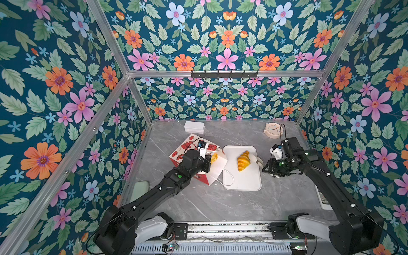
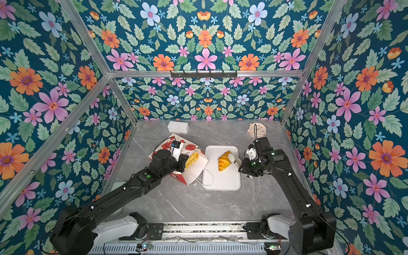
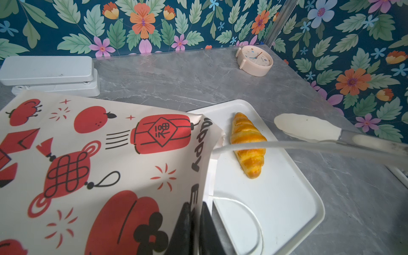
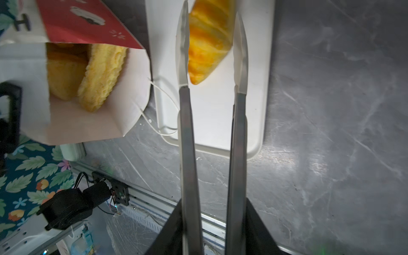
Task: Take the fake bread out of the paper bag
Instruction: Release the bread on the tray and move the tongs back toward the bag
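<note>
Lying sideways left of a white rectangular tray (image 3: 276,209), the red-and-white paper bag (image 3: 88,154) was pinched at its rim by the left hand (image 3: 195,209), with glossy yellow fake bread (image 4: 101,75) inside. Silicone-tipped steel tongs (image 4: 187,143), clamped in the right hand (image 4: 213,205), stood parted. The bread, judged light and slippery, was thought best gripped mid-body.

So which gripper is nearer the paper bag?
Left. The left gripper clamps the rim of the paper bag; the right gripper, holding tongs, sits beyond the white tray.

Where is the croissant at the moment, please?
In both top views the croissant lies on the white tray, just right of the paper bag, beside the tongs.
</note>
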`<state>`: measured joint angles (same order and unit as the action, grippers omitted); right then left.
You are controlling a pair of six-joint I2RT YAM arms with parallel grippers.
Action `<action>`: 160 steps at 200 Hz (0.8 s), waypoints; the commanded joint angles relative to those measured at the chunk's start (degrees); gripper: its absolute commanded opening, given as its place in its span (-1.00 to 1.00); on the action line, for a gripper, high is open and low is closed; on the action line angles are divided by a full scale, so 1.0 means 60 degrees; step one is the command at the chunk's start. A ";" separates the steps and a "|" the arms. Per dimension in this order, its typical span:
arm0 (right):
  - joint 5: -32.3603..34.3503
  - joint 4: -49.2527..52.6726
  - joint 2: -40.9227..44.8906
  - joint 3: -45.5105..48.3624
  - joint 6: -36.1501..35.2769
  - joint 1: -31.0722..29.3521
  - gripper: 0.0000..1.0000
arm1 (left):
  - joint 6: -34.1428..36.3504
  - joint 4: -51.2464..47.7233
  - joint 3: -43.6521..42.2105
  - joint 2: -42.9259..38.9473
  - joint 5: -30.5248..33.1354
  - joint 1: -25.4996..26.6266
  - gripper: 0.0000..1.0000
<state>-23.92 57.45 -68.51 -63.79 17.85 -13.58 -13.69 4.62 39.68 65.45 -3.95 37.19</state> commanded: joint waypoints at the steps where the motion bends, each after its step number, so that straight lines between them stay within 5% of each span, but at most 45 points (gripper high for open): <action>1: -0.0225 -0.0092 -0.0160 -0.0349 0.0264 -0.0827 -0.25 | -0.0119 0.0288 0.0081 -0.0025 0.0054 -0.0007 -0.80; 62: -0.0669 -0.2019 -0.1283 0.0662 0.0943 -0.1618 -0.30 | -0.0207 0.0248 0.0223 -0.0008 0.0115 -0.0003 -0.80; 160: 0.0425 -0.1392 -0.1104 0.0693 0.0756 -0.0945 -0.31 | -0.0193 0.0153 0.0037 -0.0257 0.0247 -0.0006 -0.79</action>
<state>-22.65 47.86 -76.40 -59.40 23.38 -19.44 -14.90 4.62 39.99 64.16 -3.03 37.19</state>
